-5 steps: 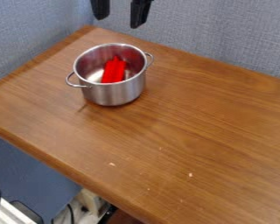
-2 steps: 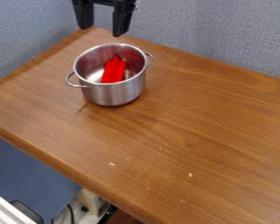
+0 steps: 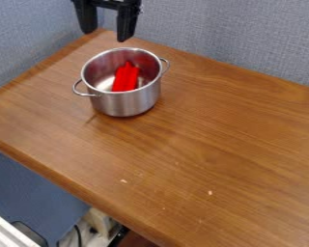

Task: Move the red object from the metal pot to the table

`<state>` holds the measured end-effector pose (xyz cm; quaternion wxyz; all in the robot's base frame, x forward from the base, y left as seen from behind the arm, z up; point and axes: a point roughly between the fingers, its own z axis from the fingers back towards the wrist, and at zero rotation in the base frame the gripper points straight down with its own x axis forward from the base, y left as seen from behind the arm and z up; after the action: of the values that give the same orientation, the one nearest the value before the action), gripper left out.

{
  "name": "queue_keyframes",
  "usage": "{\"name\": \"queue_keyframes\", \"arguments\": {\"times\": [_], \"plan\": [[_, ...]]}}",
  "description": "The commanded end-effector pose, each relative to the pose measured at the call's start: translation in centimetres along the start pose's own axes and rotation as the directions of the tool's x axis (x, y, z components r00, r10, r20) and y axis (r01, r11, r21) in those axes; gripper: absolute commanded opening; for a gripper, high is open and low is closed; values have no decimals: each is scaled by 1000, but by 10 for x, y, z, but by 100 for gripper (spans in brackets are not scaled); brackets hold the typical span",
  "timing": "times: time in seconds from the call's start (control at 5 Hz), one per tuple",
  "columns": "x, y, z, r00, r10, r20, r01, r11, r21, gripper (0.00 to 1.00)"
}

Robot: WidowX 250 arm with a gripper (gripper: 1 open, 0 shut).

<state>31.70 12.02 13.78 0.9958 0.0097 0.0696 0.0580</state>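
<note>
Camera view shows the end effector (image 3: pixel 107 21) hanging open and empty above the metal pot (image 3: pixel 123 84), ready to reach in. Inside, the red object (image 3: pixel 126 74) leans against the wall, not yet on the bench (image 3: pixel 209 145).

The metal pot (image 3: pixel 121 84) stands on the worktop (image 3: pixel 196 154) near its far left corner. The red object (image 3: pixel 126 74) leans inside it. The end effector (image 3: pixel 107 21) hangs above and behind the pot.
</note>
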Motion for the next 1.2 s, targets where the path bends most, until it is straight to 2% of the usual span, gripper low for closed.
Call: {"name": "queue_keyframes", "arguments": {"times": [0.0, 0.2, 0.4, 0.8, 1.0], "plan": [[4, 8, 1, 998, -14, 55, 13, 1000, 21, 100], [11, 9, -13, 998, -8, 63, 6, 1000, 20, 100], [16, 10, -30, 998, 4, 57, -6, 1000, 23, 100], [9, 9, -34, 997, 69, 44, -70, 998, 11, 100], [12, 5, -38, 998, 48, 41, -49, 999, 14, 100]]}}
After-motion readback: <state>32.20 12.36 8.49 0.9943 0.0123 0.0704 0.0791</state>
